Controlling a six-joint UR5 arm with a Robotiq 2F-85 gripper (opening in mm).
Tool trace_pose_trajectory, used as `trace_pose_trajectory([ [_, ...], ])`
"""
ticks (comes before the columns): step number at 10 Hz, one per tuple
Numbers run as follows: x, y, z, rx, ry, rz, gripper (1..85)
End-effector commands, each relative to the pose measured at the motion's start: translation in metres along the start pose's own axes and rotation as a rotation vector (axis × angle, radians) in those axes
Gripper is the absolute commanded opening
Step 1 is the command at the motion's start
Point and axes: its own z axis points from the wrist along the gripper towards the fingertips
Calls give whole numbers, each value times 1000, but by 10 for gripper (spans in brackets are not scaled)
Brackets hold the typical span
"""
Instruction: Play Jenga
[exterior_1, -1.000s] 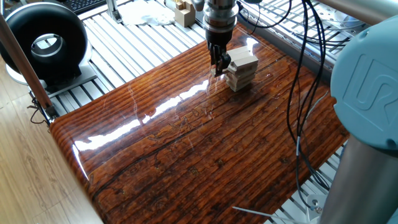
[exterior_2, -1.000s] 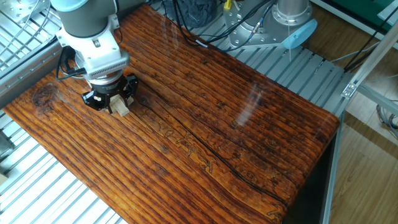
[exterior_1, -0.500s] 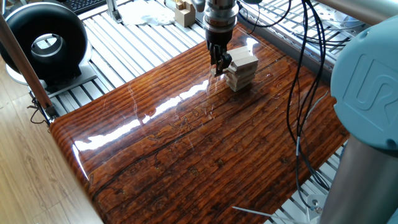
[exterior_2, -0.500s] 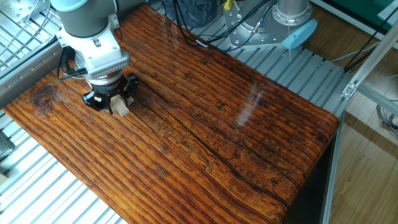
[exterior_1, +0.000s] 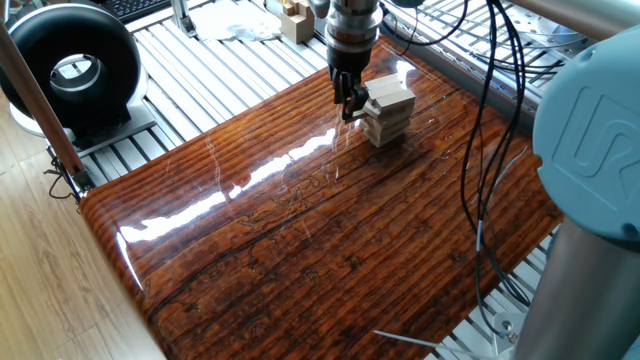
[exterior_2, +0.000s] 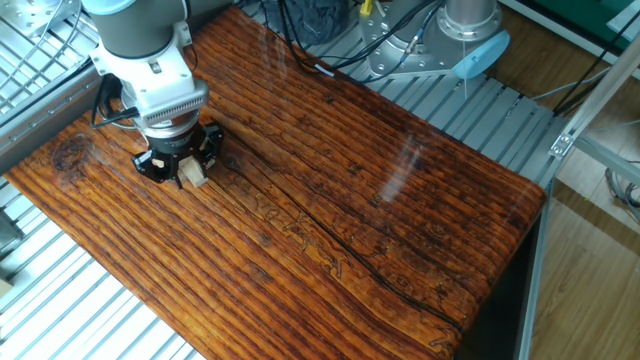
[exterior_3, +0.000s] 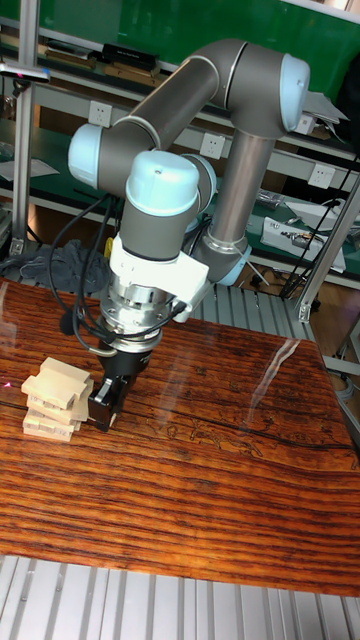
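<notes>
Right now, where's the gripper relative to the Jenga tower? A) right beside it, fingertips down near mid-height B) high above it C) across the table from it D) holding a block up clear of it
A: the gripper sits directly against the side of the Jenga tower, fingertips lowered alongside its layers; the tall fixed view shows the same, gripper next to the tower.

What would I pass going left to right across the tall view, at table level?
Jenga tower → hand → bare stretch of table.
</notes>
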Motion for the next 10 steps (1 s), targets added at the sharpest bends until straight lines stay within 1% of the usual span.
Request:
trace_pose_trajectory([
  [1,-9,-8,-1,27,-40,22,423],
  [3,-7,-8,-1,28,-32,11,423],
  [5,-10,-5,-1,18,-42,1,423],
  [10,-9,-5,-1,17,-40,-16,423],
])
